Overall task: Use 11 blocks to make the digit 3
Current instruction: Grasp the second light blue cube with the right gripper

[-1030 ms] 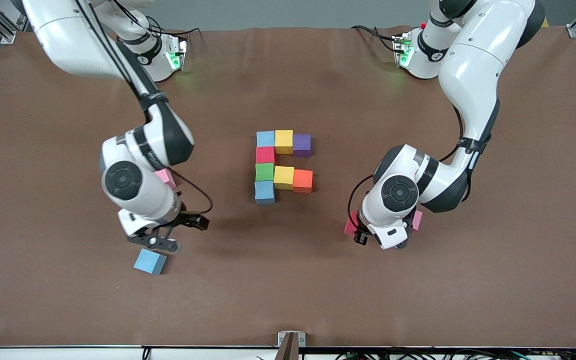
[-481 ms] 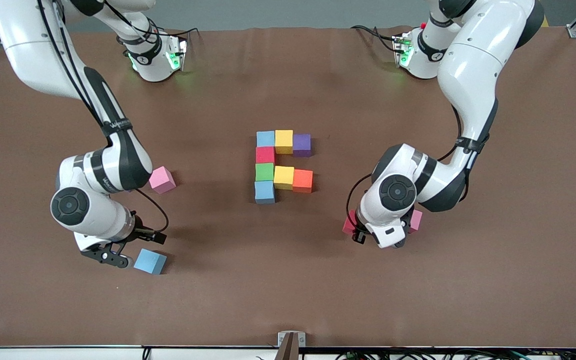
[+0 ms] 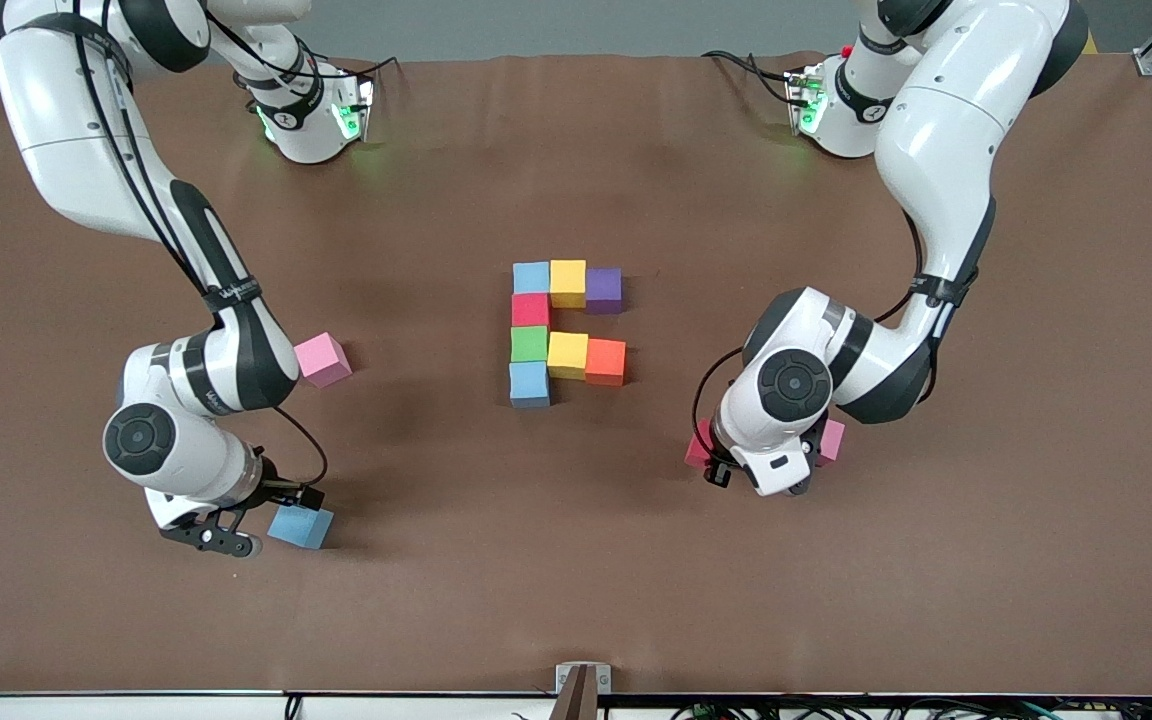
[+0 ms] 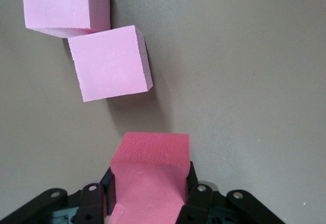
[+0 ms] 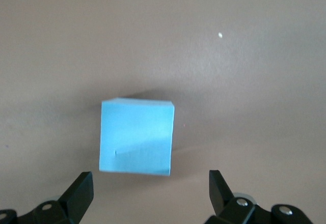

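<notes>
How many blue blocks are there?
3. In the figure: a far-end blue block and a near-end blue block, nearest the front camera. A loose blue block lies by the open right gripper. The left gripper holds a red block.

A brown mat [image 3: 576,580] covers the table under the left gripper [image 4: 148,183] and right gripper [image 5: 150,183]. A small metal bracket [image 3: 582,682] sits at the table's edge, nearer the front camera than both.

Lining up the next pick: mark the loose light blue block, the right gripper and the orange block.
loose light blue block [image 3: 300,526], front view, top face
right gripper [image 5: 151,193], right wrist view, gap between fingertips
orange block [image 3: 606,360], front view, top face
</notes>
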`<state>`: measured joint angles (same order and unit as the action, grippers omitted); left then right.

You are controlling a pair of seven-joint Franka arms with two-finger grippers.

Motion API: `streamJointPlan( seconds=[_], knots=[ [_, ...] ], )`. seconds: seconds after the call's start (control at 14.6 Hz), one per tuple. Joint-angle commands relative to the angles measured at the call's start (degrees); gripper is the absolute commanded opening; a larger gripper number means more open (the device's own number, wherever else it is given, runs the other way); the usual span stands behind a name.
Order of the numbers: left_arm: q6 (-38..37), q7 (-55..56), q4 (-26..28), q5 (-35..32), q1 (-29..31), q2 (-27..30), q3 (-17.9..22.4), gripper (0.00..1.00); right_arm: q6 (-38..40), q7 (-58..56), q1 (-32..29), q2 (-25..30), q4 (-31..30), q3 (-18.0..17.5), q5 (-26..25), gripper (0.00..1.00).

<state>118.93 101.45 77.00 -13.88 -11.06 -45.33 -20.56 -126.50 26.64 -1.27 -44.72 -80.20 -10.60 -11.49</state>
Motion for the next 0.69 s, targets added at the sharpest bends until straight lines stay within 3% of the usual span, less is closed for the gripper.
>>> streamJointPlan(
  seconds=[0.0, 0.62],
  knots=[
    [-0.89, 0.32, 0.43, 0.69, -0.1, 0.68, 0.08, 0.29, 0.29, -0.19, -0.49, -3.44, 4.87, -1.01, -1.08, 1.0],
    [-0.89, 0.32, 0.43, 0.69, 0.07, 0.68, 0.08, 0.3, -0.24, 0.6, -0.31, -7.92, 9.53, -1.01, -0.9, 0.97]
  ],
)
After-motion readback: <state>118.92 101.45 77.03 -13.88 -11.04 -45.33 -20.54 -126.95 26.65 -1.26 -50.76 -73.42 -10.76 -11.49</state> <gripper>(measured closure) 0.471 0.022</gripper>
